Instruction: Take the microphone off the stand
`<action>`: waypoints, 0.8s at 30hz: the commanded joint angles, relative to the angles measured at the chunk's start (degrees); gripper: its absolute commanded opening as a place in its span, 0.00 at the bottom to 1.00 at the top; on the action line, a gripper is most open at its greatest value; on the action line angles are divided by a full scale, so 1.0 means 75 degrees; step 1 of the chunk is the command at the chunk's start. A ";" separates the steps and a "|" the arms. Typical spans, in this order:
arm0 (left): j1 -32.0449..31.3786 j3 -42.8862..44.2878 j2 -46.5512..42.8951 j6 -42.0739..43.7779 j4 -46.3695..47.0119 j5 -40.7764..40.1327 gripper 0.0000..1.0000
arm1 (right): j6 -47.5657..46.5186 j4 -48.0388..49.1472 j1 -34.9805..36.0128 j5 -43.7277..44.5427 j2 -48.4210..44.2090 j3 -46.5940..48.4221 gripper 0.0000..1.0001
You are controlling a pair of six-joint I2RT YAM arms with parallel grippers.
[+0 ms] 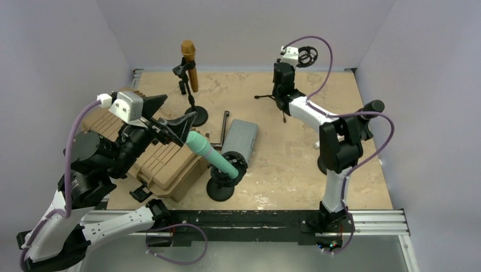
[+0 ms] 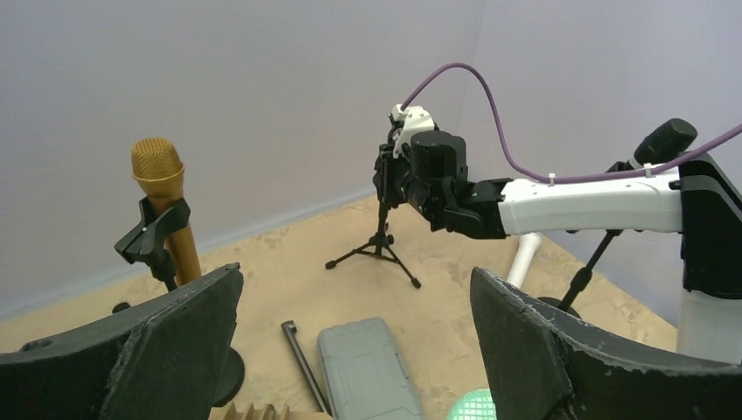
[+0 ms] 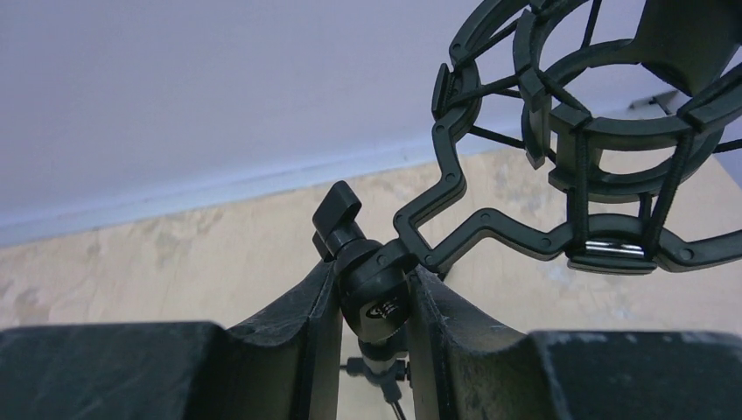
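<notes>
left end effector (image 1: 173, 122): wide open, holding nothing. It hangs right at the head end of the teal microphone (image 1: 212, 154); can't tell if anything's touching.
teal microphone: tilted in the clip of its round-base stand (image 1: 221, 190), middle of the overhead frame, head pointing up-left toward the left arm. Pretty sure this is the one to pull.
why the open jaws: my read is it's lining up to close on the mic and slide it out along the tilt, so the clip lets go without tipping the stand.
right end effector (image 1: 283, 73): clenched on the swivel joint (image 3: 372, 293) of the tripod stand (image 1: 278, 101), upper right of centre. Looks more like steadying than part of this grab, but that's a guess.
shock mount (image 3: 595, 157): empty, no mic in it.
gold microphone (image 1: 190, 65): upright in its own stand, upper left of centre, nothing near it.
overhead view only: how the teal mic sits in its clip, plus most of the tan case (image 1: 164, 164) under the left arm.
left wrist view only: a sliver of green mesh at the bottom edge between the fingers (image 2: 175, 350), closer to the right-hand one. No clip visible.
right wrist view only: the pinch itself, both fingers pressed against the joint. Overhead, the wrist hides that.
</notes>
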 commanded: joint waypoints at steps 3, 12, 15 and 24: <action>0.1419 -0.0314 0.0053 -0.0958 0.0431 0.1438 0.98 | -0.0571 0.0187 -0.0393 -0.0373 0.1095 0.2240 0.00; 0.1781 -0.0224 0.0052 -0.1075 0.0240 0.1470 0.98 | -0.0279 -0.0682 -0.0397 -0.0897 0.1375 0.2469 0.04; 0.1772 -0.0086 0.0096 -0.1190 0.0146 0.1588 0.98 | -0.0184 -0.1320 -0.0392 -0.0949 0.1135 0.2374 0.30; 0.1778 0.0524 0.0111 -0.1846 -0.0811 0.2082 1.00 | 0.0744 -0.3217 -0.0389 -0.2138 0.0037 0.1697 0.93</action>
